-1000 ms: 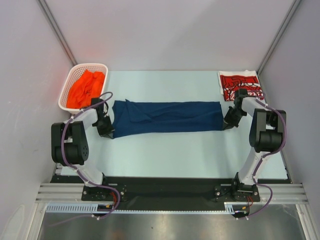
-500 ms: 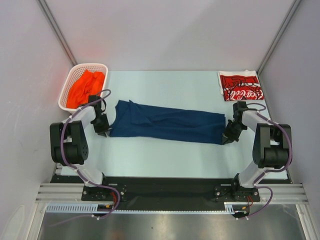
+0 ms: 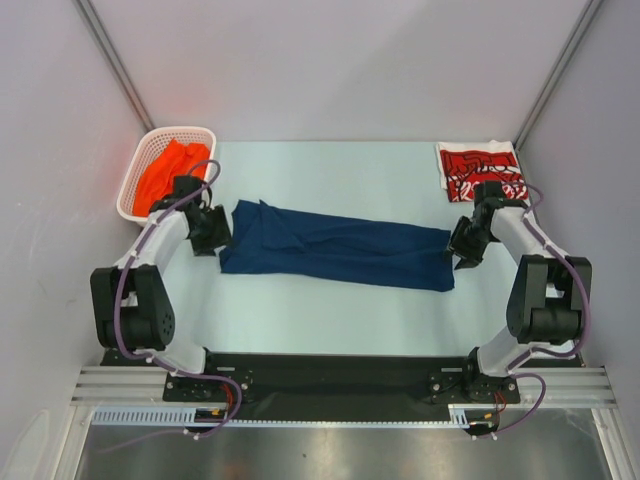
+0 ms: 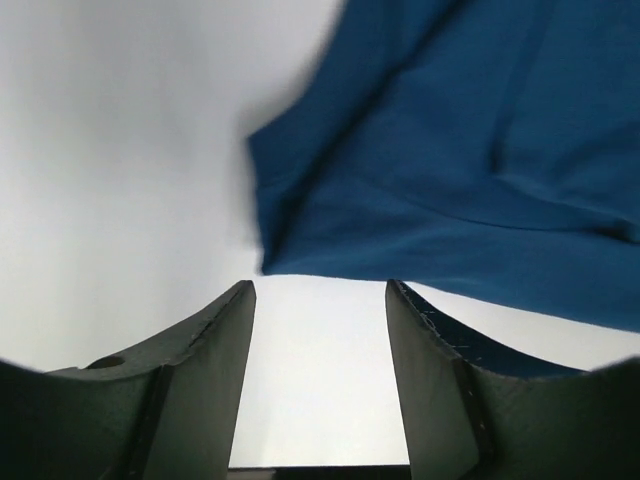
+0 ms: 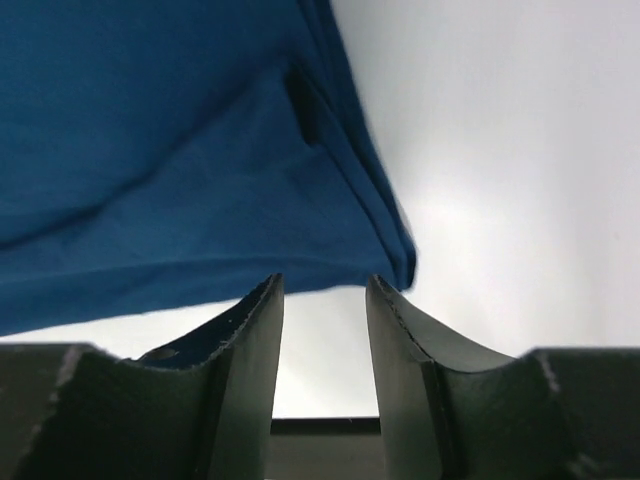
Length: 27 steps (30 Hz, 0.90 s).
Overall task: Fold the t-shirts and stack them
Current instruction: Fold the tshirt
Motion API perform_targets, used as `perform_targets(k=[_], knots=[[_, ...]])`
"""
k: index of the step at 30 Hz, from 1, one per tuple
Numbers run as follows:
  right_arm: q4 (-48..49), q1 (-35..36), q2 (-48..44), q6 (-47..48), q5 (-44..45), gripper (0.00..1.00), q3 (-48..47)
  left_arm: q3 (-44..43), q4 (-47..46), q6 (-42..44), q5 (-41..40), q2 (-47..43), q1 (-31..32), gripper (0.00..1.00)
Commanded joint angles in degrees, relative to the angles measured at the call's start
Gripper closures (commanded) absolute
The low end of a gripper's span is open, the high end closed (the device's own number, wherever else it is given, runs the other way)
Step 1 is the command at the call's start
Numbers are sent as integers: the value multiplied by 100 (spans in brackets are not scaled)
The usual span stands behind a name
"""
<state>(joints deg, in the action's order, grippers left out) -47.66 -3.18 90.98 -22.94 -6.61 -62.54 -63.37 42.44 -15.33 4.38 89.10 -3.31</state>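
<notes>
The navy t-shirt (image 3: pixel 335 245) lies flat in a long folded strip across the table's middle, also filling the upper part of the left wrist view (image 4: pixel 470 160) and the right wrist view (image 5: pixel 180 150). My left gripper (image 3: pixel 213 230) stands open just off its left end, nothing between the fingers (image 4: pixel 200 370). My right gripper (image 3: pixel 462 247) stands open just off its right end, fingers (image 5: pixel 410 360) empty. The red t-shirt (image 3: pixel 481 171) with white script lies folded at the far right corner. The orange t-shirt (image 3: pixel 172 174) is bunched in the basket.
The white lattice basket (image 3: pixel 135 170) stands at the far left, close behind my left arm. Grey enclosure walls with metal struts close in both sides and the back. The black base rail (image 3: pixel 330 375) runs along the near edge.
Both grippers have opened and let go of the navy shirt's ends. The shirt has dropped flat onto the table, and both grippers have drawn slightly away from it.
</notes>
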Motion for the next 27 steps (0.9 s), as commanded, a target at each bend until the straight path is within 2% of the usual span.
perform_targets(k=[1, 5, 10, 15, 17, 20, 23, 25, 27], knots=[[-6, 2, 350, 27, -244, 57, -328, -368, -236, -347, 809, -86, 277, 43], [-24, 2, 350, -193, -130, 71, -189, -606, -323, -435, 994, 116, 559, 47], [239, 10, 420, -316, -68, 81, 84, -693, -499, -558, 1302, 335, 788, 48], [442, -104, 588, -518, 89, 97, 619, -913, -500, -602, 1486, 661, 841, 49], [442, -121, 430, -615, 195, 98, 927, -1089, -360, -585, 1469, 828, 850, 51], [485, -130, 254, -703, 283, 98, 1191, -1133, -402, -664, 1487, 907, 911, 40], [520, -113, 262, -721, 187, 98, 1192, -1124, -543, -918, 1548, 1056, 1052, 36], [565, -95, 245, -729, 160, 97, 1166, -1107, -718, -1138, 1714, 1232, 1113, 38], [565, -77, 262, -694, 143, 97, 1095, -1124, -885, -1217, 1541, 1460, 1201, 42]])
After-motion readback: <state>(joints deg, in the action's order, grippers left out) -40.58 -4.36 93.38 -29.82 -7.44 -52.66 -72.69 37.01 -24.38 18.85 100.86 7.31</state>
